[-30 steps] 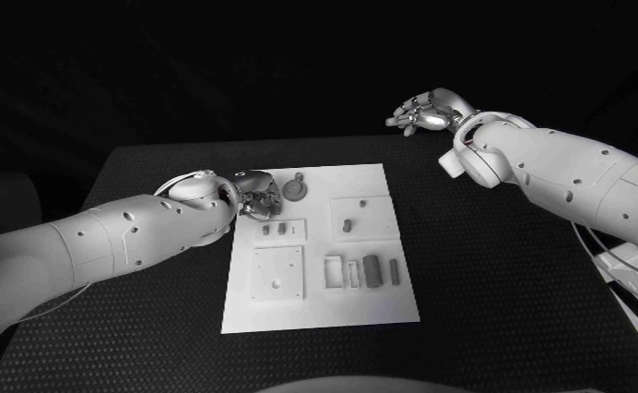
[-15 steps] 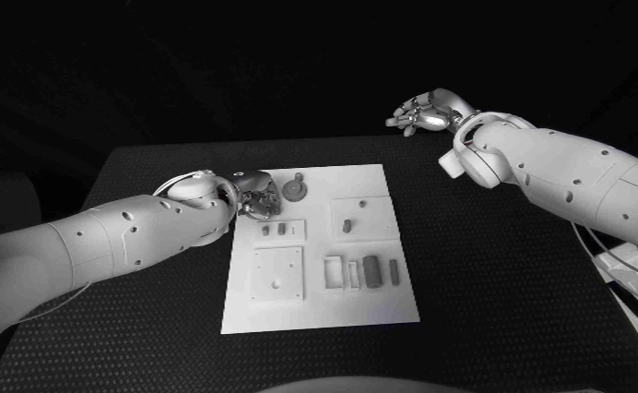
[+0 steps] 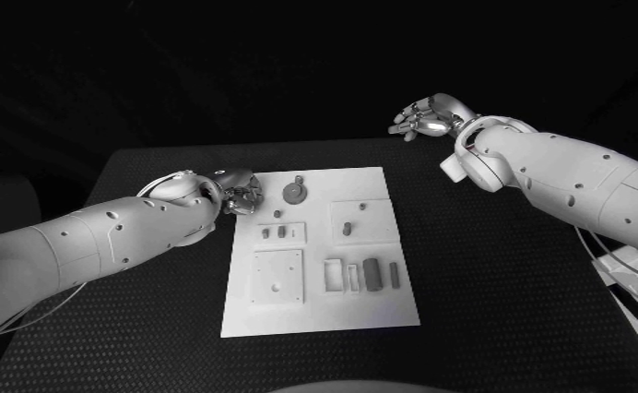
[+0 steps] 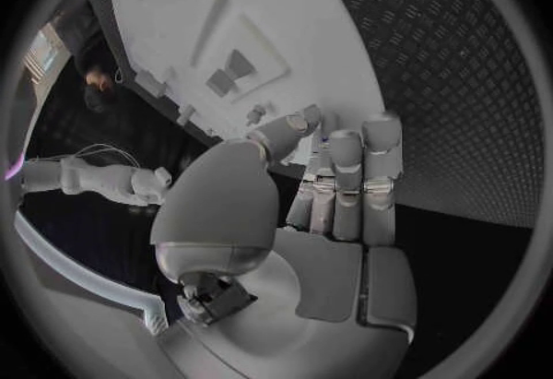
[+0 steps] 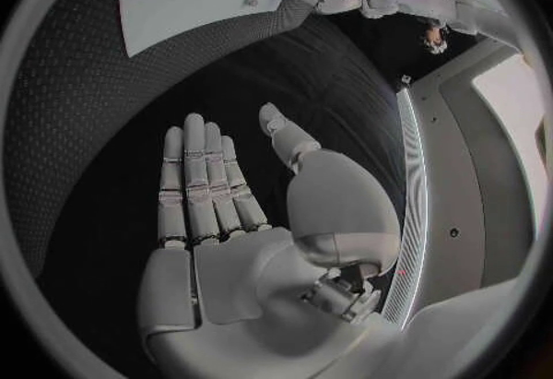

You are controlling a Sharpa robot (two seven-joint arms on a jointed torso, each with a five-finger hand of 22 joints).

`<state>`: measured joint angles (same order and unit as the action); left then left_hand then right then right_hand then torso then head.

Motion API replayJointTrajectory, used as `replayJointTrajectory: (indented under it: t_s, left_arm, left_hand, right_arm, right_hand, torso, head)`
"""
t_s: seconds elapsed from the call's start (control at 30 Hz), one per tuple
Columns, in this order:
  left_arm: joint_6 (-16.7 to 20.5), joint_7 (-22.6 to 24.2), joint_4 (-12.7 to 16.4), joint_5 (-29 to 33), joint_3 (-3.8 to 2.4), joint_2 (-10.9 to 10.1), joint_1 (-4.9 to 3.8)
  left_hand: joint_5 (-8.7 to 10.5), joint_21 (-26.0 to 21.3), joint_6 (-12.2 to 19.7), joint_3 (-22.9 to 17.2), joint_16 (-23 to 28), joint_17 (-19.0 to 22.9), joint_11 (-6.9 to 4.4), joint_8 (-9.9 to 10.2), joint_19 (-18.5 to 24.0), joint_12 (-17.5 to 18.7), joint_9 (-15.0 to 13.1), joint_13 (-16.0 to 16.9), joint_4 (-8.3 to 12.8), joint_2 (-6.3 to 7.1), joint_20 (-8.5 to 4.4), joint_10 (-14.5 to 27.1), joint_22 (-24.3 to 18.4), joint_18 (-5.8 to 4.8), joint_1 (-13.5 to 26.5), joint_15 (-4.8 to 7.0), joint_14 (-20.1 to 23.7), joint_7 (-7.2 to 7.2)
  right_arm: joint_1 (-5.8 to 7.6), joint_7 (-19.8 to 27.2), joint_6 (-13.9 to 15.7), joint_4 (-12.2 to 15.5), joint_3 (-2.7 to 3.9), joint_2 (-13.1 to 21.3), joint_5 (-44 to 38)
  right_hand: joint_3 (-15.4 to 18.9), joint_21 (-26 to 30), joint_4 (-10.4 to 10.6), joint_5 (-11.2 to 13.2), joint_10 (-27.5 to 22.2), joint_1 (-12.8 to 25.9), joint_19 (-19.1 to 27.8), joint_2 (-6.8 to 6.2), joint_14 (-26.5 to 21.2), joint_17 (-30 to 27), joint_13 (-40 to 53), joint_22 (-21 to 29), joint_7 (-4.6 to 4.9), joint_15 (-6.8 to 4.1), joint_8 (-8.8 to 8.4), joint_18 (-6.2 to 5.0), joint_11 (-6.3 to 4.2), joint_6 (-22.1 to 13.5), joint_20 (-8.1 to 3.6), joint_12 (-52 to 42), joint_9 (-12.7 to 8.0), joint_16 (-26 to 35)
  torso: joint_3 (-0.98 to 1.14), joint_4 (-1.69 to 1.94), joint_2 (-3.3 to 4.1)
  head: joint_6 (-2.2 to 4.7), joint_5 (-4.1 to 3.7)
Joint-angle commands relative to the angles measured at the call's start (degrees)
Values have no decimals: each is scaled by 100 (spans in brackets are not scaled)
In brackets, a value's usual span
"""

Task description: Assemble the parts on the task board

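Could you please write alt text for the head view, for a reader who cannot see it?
A white task board with small parts lies on a black table. The left robot hand is at its far left corner; the right robot hand hangs open beyond the table.

A black table (image 3: 505,255) with a fine ribbed, textured top carries a single white task board (image 3: 319,310) lying flat near its middle, long side running away from the robot. The dark surface stretches out on both sides of the board and past its far edge.
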<state>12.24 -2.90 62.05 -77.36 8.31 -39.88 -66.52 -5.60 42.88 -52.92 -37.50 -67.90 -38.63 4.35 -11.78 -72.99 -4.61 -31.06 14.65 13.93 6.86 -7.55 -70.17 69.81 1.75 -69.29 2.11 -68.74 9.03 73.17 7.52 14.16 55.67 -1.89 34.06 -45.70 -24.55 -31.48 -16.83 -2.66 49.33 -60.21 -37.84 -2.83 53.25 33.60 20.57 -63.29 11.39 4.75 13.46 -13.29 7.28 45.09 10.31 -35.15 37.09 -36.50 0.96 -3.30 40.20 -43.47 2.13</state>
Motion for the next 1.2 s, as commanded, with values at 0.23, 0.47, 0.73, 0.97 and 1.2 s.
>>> replayJointTrajectory:
  t_s: [0.23, 0.47, 0.73, 0.97, 1.2]
  left_arm:
    - [833, 630, -159, 3628, -117, -127, -202]
    - [409, 1168, -1, 5396, -119, -300, -417]
    - [104, 1405, 331, 5937, -121, -402, -501]
    - [39, 1565, 518, 6176, -121, -413, -501]
    - [78, 1643, 586, 6204, -122, -413, -501]
  left_hand:
    - [120, -268, -90, 68, 246, 184, 3, -117, 234, -224, -24, 103, -152, 81, 28, 93, -147, 787, 104, -3, 236, 24]
    - [157, -511, -40, 259, 490, 347, 5, -163, 398, -391, -19, 176, -171, 38, 48, 162, -300, 695, 259, -11, 371, 29]
    - [191, -1400, 69, 585, 1515, 854, 155, -217, 1130, -521, 1, 207, -141, -29, 235, 434, -871, 413, 616, -204, 1002, 53]
    - [194, -2380, 242, 621, 2759, 1261, 361, -224, 1865, -385, 24, 44, -76, -15, 606, 818, -1600, 210, 778, -651, 1635, 102]
    - [197, -2731, 328, 669, 3304, 1343, 404, -243, 2126, -282, 36, -122, -42, -24, 815, 964, -1885, 216, 795, -856, 1876, 81]
  right_arm:
    - [-25, 53, -835, 108, 1, 87, -1462]
    - [-118, -32, -878, 403, -29, 164, -2399]
    - [-289, -303, -442, 643, -217, 77, -3632]
    - [-398, -666, -135, 719, -382, -45, -4294]
    - [-471, -804, -118, 696, -475, -208, -4657]
  right_hand:
    - [-157, -327, 1, -8, 717, -466, -953, 20, 1005, 232, -587, -31, -75, -419, 64, -171, -78, 262, -143, 831, -48, -367]
    - [-137, -351, 1, -7, 1162, -597, -1224, -10, 1247, 333, -876, -7, -117, -495, 66, -171, -141, 400, -245, 1309, -121, -382]
    - [-72, -372, 4, -5, 1381, -605, -1365, -88, 1376, 420, -999, -15, -135, -534, 56, -171, -174, 459, -294, 1553, -172, -406]
    - [-42, -379, 3, -5, 1405, -599, -1415, -181, 1412, 462, -1052, -22, -148, -537, 51, -171, -172, 478, -319, 1671, -191, -420]
    - [-45, -363, 4, -6, 1461, -631, -1423, -225, 1418, 491, -1082, -21, -175, -537, 67, -171, -172, 526, -323, 1743, -199, -415]
  torso:
    - [3, 2, 0]
    - [9, -13, -6]
    - [7, 12, 2]
    - [0, 9, 5]
    - [-3, 0, 10]
  head:
    - [76, -40]
    - [128, -49]
    - [188, -45]
    - [191, -25]
    - [173, -15]
